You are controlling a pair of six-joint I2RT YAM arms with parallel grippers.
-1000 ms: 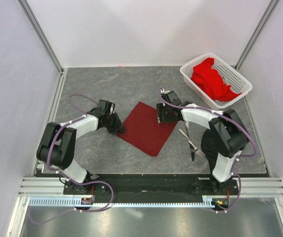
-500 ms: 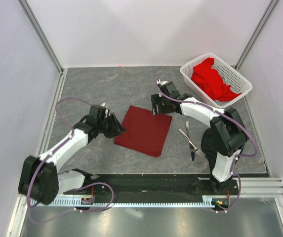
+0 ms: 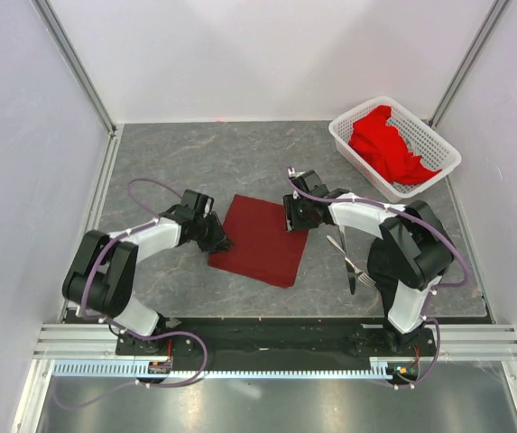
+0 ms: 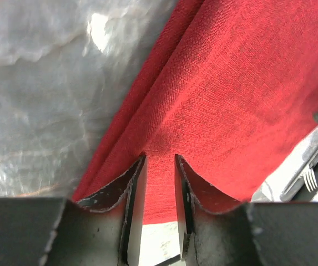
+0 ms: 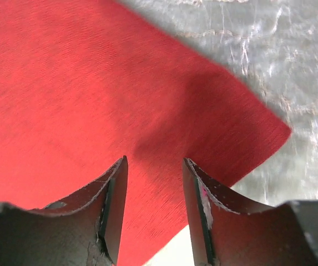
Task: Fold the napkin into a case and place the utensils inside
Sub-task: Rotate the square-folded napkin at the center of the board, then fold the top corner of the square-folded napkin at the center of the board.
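Note:
The dark red napkin [image 3: 263, 239] lies flat on the grey table as a folded square. My left gripper [image 3: 215, 239] rests on its left corner; in the left wrist view [image 4: 160, 158] the jaws stand a narrow gap apart with their tips on the cloth [image 4: 231, 83], which is wrinkled beside them. My right gripper [image 3: 294, 215] rests on the napkin's upper right corner; in the right wrist view [image 5: 154, 160] its jaws stand apart with their tips on the cloth [image 5: 64, 83]. The fork [image 3: 353, 263] and knife [image 3: 346, 257] lie crossed to the right of the napkin.
A white lattice basket [image 3: 344, 135] with bright red cloths [image 3: 389, 144] stands at the back right. White walls and metal frame posts enclose the table. The fork's tines [image 4: 311, 177] show at the right edge of the left wrist view.
The napkin has turned from a diamond to a squarer lie, moved along with both grippers. The left arm swung out and came back; the right gripper went up, then down again.

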